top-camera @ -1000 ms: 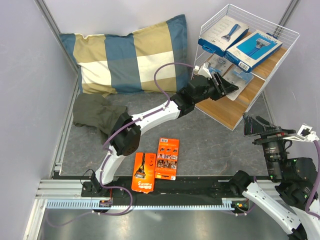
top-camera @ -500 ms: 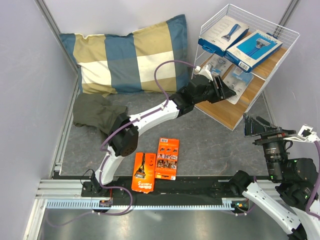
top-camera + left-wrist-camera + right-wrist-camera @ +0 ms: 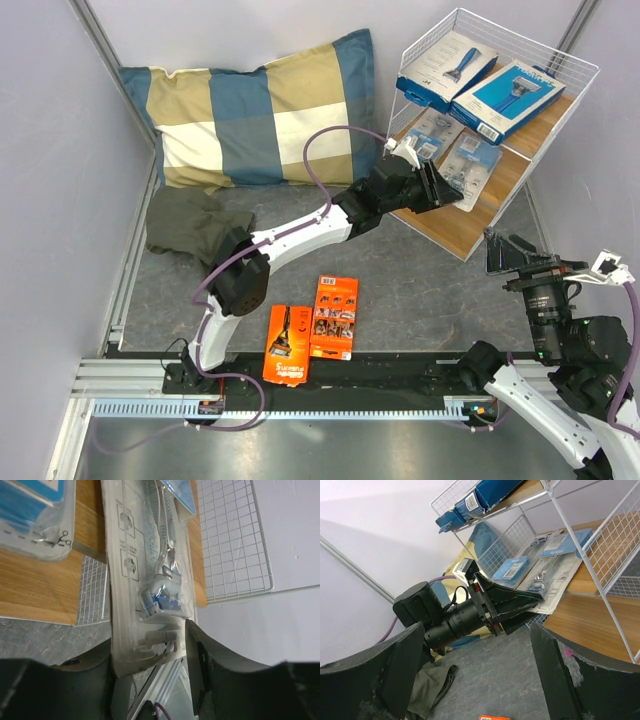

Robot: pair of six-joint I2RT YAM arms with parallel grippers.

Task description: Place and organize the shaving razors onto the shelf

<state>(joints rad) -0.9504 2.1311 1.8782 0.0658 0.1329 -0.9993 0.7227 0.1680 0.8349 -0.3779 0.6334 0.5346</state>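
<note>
Shelf: the white wire-frame rack with three light-brown wooden boards [image 3: 462, 228] stands at 2 o'clock on the grey marbled worktop [image 3: 420, 290], close to the far and right walls.

Top board: a blue razor box [image 3: 445, 68] and a second blue box [image 3: 505, 98] lie side by side and cover most of the board.

Middle board: a clear blister razor pack [image 3: 430, 128] lies at the left, with a second clear blister pack [image 3: 150, 595] just beside it at the right. The near end of the second pack runs past the board's front edge and overhangs the bottom board. A wire side panel rises close along its outer edge.

Left jaws: spread, level with the middle board at its front edge. One dark finger [image 3: 215, 675] sits above and one below the overhanging pack end. The pack's weight rests on the board.

Right jaws: wide apart with nothing between them. They hang at 4 o'clock, well clear of the rack front and facing it.

Off the shelf: an orange razor card [image 3: 287, 345] and a second orange card [image 3: 334, 317] lie flat at 6 o'clock. Their long edges touch, and they sit just short of the near rail. Open grey worktop separates them from the rack.

A blue-and-tan checked pillow [image 3: 260, 110] lies at 11 o'clock, with a crumpled olive cloth [image 3: 190, 225] at 9 o'clock.
</note>
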